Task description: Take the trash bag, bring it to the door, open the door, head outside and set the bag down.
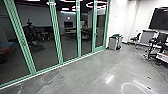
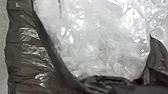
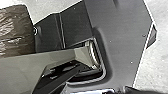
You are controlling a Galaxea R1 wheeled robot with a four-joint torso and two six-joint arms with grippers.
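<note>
The shiny dark plastic trash bag (image 2: 25,56), bordering crumpled whitish translucent plastic (image 2: 100,42), is close to the left wrist camera; whether left gripper or right gripper is clenched, I cannot tell

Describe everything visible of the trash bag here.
The dark brown, glossy plastic trash bag is wrinkled and looks filled out. In the left wrist view, its dark film borders crumpled, whitish translucent plastic, with pale grey floor past its edge. The right wrist view shows its rounded side by the robot's dark plate. What, if anything, grips it is unclear.
</note>
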